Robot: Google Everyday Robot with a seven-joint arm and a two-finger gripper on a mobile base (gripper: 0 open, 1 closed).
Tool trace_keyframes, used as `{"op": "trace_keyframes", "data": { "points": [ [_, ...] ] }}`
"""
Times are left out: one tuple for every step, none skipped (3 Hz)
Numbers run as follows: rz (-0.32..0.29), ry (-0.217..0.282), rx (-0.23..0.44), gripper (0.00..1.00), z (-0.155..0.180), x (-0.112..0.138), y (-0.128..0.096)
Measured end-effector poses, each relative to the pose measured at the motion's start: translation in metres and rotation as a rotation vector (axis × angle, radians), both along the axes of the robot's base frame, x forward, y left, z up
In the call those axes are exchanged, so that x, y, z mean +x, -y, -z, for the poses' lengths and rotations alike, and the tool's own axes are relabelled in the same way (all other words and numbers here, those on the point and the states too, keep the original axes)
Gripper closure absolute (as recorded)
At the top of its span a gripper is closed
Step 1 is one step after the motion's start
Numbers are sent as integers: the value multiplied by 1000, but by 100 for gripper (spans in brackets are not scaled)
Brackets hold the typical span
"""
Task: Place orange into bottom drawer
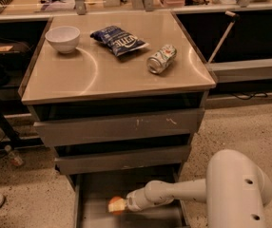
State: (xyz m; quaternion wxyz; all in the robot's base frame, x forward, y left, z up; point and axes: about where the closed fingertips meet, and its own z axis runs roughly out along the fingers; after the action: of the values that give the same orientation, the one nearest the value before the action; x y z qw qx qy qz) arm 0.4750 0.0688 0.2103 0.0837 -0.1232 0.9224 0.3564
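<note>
The gripper (121,205) is sitting low inside the open drawer (102,186); its jaws are clamping the orange (113,206). The orange is hovering close over the drawer floor, likely so that release is landing it softly.

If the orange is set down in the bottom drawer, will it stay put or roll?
It may well roll: the orange, at the gripper low over the bottom drawer, looks round and smooth, and the drawer floor looks flat. The drawer's low side rails would probably stop it before it got far.
</note>
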Motion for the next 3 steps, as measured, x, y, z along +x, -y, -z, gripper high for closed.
{"op": "trace_keyframes", "data": {
  "points": [
    [36, -41, 22, 100, 42, 6, -3],
    [57, -77, 27, 100, 71, 10, -4],
    [62, -100, 26, 100, 89, 13, -7]
  ]
}}
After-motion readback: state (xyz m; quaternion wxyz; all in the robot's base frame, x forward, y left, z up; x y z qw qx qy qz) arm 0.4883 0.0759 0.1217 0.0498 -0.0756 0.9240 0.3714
